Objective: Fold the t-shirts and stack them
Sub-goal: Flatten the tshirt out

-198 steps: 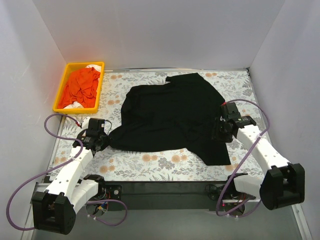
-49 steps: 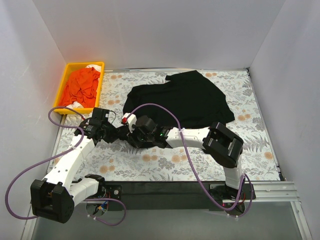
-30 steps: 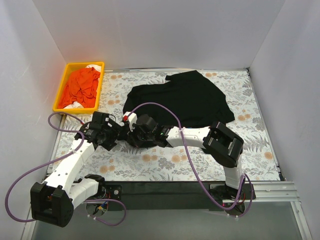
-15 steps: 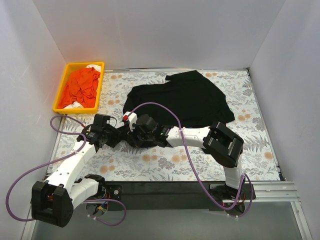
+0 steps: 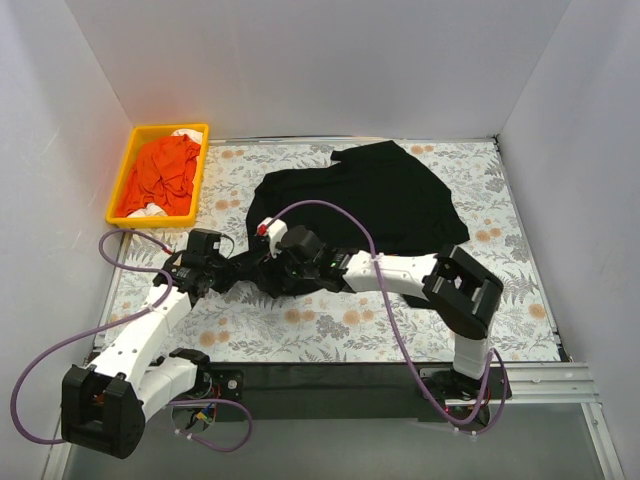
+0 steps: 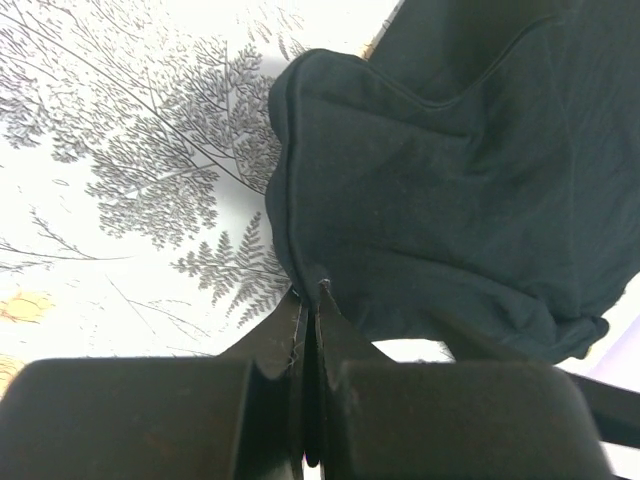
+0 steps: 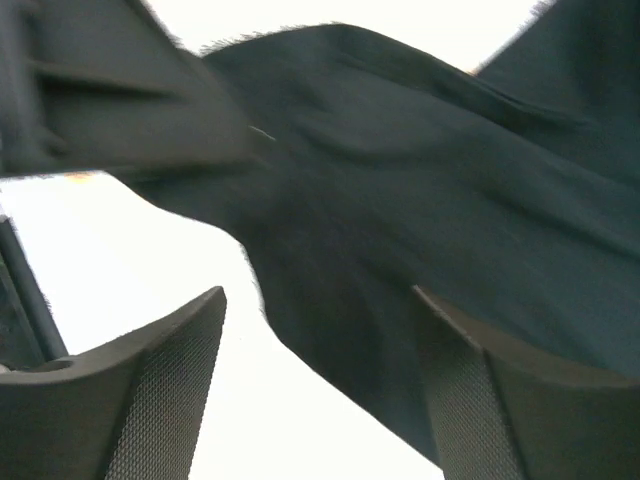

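Observation:
The black t-shirt (image 5: 370, 200) lies at the back middle of the table, with a tail of cloth drawn toward the front left. My left gripper (image 5: 222, 274) is shut on the edge of that tail; in the left wrist view the jaws (image 6: 311, 292) pinch the hem of the black cloth (image 6: 450, 180). My right gripper (image 5: 258, 272) is just to its right, open. In the right wrist view its fingers (image 7: 318, 295) are spread with the black cloth (image 7: 420, 180) lying between and beyond them, not gripped.
A yellow tray (image 5: 168, 128) at the back left holds orange cloth (image 5: 162, 172) and some white cloth. The table has a floral cover (image 5: 330, 325). White walls close in the left, back and right. The right arm reaches across the table's front middle.
Since 6.6 s ago my right gripper has moved over to the left. In the last half second my right wrist has drawn back a little to the right; the left gripper holds still.

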`<state>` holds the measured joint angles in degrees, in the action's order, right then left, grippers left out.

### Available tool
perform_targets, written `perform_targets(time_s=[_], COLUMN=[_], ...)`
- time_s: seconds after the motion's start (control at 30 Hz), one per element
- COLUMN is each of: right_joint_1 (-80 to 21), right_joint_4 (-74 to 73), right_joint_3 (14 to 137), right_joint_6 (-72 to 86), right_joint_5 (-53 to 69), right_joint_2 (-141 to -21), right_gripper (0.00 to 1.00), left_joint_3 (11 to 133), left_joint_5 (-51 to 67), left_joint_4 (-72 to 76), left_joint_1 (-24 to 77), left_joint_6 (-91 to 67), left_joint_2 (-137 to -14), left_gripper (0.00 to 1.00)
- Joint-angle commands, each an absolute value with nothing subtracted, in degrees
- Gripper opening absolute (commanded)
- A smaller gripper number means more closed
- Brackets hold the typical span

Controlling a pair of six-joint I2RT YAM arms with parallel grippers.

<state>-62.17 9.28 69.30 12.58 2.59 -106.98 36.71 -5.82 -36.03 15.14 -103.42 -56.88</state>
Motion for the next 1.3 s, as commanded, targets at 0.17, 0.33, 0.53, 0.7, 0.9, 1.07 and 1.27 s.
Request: perform_targets(time_s=[0.17, 0.33, 0.53, 0.7, 0.9, 1.07, 1.27], right_joint_1=[-50.02, -38.18, -21.14, -10.82, -5.36, -4.57, -4.39], right_joint_4=[-12.72, -24.58, -30.76, -30.68, -26.37, -25.05, -23.29], right_joint_3=[59.87, 53.36, 47.47, 44.56, 43.68, 41.58, 37.80], right_joint_6=[19.07, 21.53, 21.80, 21.62, 21.01, 20.83, 21.01], right_joint_5=[-12.56, -19.59, -18.73, -15.91, -13.62, -15.12, -14.41], right_joint_2=[-89.94, -80.70, -74.53, -75.40, -79.18, -81.65, -82.35], right_gripper=[0.90, 0.98, 0.96, 0.77, 0.54, 0.53, 0.51], left_joint_3=[36.30, 37.00, 36.65, 36.30, 36.12, 36.39, 36.30], left_joint_5=[-9.14, -10.37, -10.63, -9.67, -8.97, -8.70, -8.61], left_joint_4=[-37.35, -37.97, -38.32, -38.06, -38.23, -38.50, -38.67], left_joint_1=[15.29, 15.29, 15.29, 15.29, 15.29, 15.29, 15.29], left_joint_6=[-98.27, -96.07, -93.87, -92.73, -91.23, -90.27, -89.65], left_joint_2=[-53.53, -51.95, -50.45, -49.75, -49.04, -48.87, -48.87], left_gripper=[0.00, 0.00, 0.00, 0.00, 0.00, 0.00, 0.00])
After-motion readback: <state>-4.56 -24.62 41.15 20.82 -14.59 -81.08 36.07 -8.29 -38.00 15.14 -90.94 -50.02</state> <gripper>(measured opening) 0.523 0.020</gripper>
